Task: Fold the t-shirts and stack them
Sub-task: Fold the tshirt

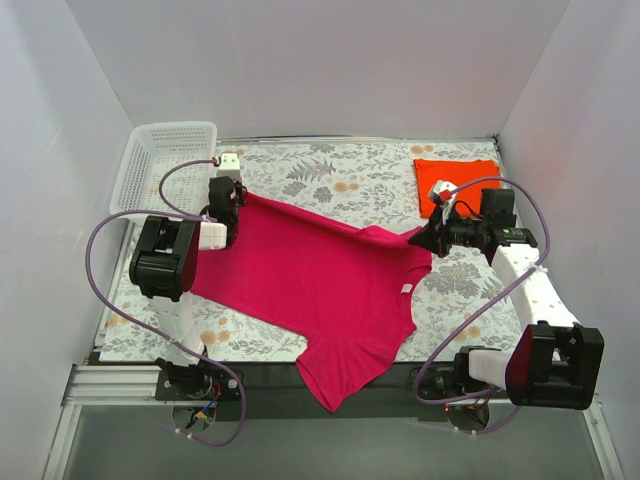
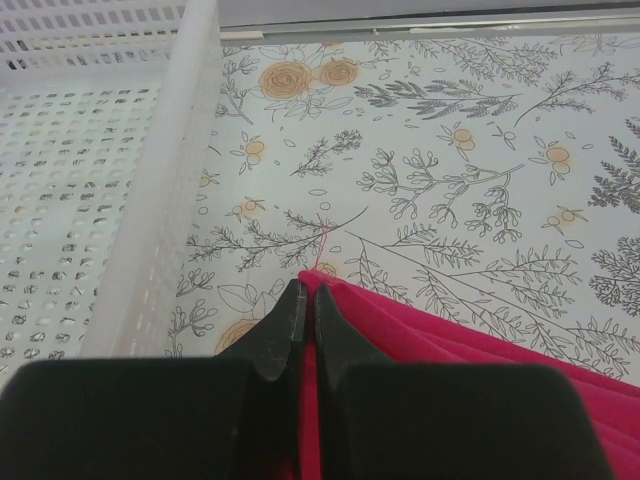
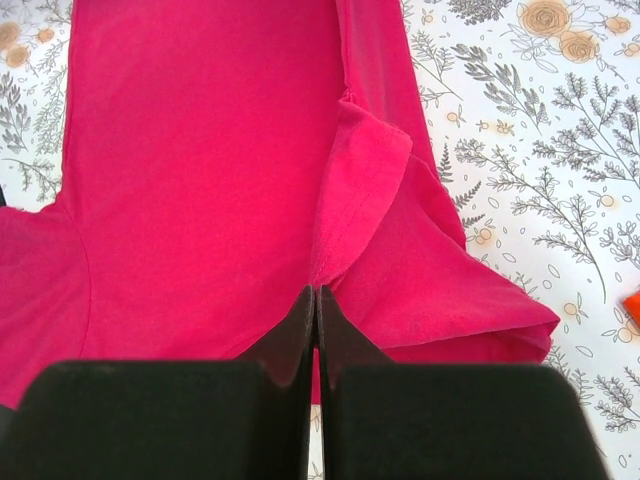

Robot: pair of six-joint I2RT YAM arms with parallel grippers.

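A magenta-pink t-shirt [image 1: 320, 285] lies spread over the floral table, one sleeve hanging past the near edge, its white neck label [image 1: 407, 289] on the right side. My left gripper [image 1: 232, 212] is shut on the shirt's far left corner [image 2: 335, 300], lifting it beside the basket. My right gripper [image 1: 417, 240] is shut on the shirt's far right part near a sleeve seam [image 3: 350, 200]. The cloth stretches taut between the two grips. An orange-red t-shirt [image 1: 455, 180] lies folded at the far right of the table.
A white lattice basket [image 1: 160, 165] stands at the far left corner, its wall [image 2: 160, 200] close to the left gripper. The floral tablecloth [image 1: 330, 170] covers the table, with white walls on three sides. Purple cables loop off both arms.
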